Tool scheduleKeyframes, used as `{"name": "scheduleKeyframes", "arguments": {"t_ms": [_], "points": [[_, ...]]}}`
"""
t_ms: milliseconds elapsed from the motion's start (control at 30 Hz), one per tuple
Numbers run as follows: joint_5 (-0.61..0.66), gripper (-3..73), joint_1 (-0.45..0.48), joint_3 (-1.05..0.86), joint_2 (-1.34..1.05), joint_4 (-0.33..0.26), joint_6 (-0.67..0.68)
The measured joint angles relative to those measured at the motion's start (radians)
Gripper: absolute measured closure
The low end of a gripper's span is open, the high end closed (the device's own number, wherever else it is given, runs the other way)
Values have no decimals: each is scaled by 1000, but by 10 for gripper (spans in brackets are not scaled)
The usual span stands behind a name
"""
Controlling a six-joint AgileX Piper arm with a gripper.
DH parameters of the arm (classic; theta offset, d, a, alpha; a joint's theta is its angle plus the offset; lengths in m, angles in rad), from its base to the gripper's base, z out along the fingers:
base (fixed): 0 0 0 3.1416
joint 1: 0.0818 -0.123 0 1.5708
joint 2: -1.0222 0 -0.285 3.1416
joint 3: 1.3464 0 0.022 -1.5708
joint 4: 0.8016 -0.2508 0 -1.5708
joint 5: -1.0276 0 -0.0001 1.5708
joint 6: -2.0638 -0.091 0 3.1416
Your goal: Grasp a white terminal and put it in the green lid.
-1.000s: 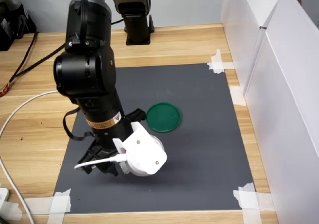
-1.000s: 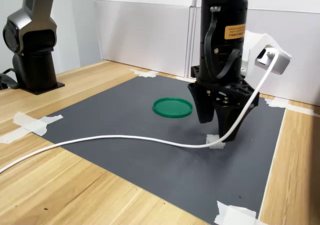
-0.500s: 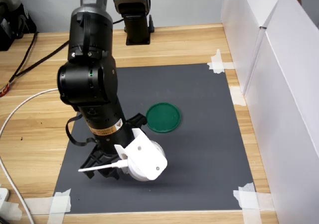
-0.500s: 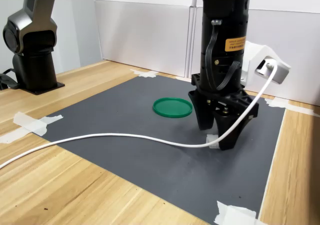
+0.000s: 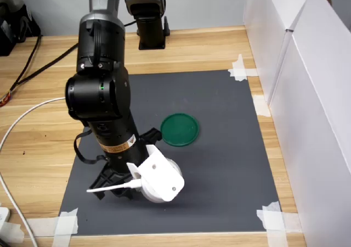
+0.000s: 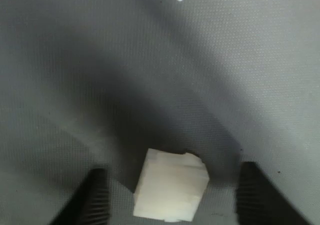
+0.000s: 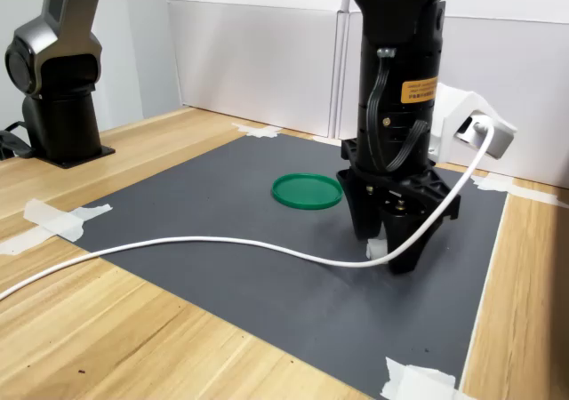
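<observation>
We are at the grasp: our gripper (image 7: pixel 384 254) stands down on the mat (image 7: pixel 222 204), jaws spread either side of the terminal (image 6: pixel 171 185) (not yet touching it). Next we must close, lift, then carry to the lid (image 7: pixel 307 190) nearby.

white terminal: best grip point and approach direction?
Pinch the white terminal across its two flat opposite side faces, coming straight down from above. It is a small blocky piece lying on the mat, and the open gripper already straddles it, one finger on each side.
</observation>
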Motion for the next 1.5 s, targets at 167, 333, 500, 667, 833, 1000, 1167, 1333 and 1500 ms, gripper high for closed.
{"name": "scheduleKeyframes", "arguments": {"t_ms": [167,333,500,667,833,1000,1167,1333,1500], "points": [[1,387,0,0,0,0,-4],[5,408,0,0,0,-1,-4],[24,408,0,-3,-42,-12,-8],[86,408,0,-4,-144,-45,-12],[142,408,-8,-4,-230,-81,-1],[170,408,-71,-52,-312,-72,13],[160,408,-131,-195,-394,-64,14],[53,408,-139,-384,-478,-47,14],[-55,408,-139,-534,-541,-32,25]]}}
